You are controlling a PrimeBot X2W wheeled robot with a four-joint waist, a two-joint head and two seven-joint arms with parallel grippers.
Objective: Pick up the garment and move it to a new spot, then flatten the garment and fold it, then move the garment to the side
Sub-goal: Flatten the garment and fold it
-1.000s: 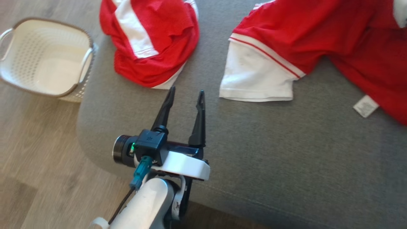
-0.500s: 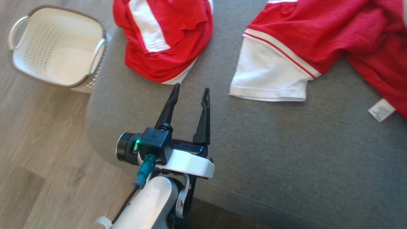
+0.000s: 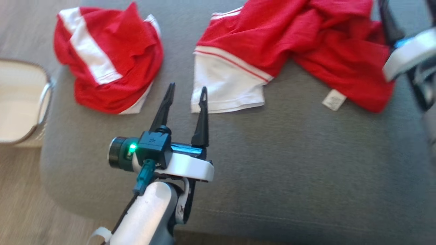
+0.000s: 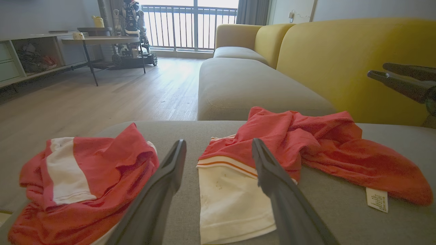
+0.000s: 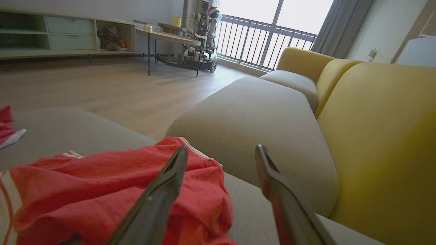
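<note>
A crumpled red garment [image 3: 299,44] with a white sleeve [image 3: 226,86] and a white tag [image 3: 334,99] lies across the back of the grey cushion [image 3: 289,170]. Above its right end hangs my right gripper [image 5: 222,149], open, with the red cloth [image 5: 102,190] under its left finger and nothing between the jaws. My left gripper [image 3: 187,87] stands open over bare cushion, its right fingertip reaching over the white sleeve's near edge. To the left lies a second red-and-white garment [image 3: 109,64], bunched in a heap.
A white perforated basket [image 3: 20,102] stands on the wooden floor off the cushion's left edge. A yellow sofa back [image 5: 374,136] rises behind the cushion, and a beige seat [image 4: 245,88] adjoins it. A table [image 4: 102,41] stands farther off.
The head camera has swung, so the whole picture has shifted left and my right gripper now shows at the upper right. The left gripper stays open and empty.
</note>
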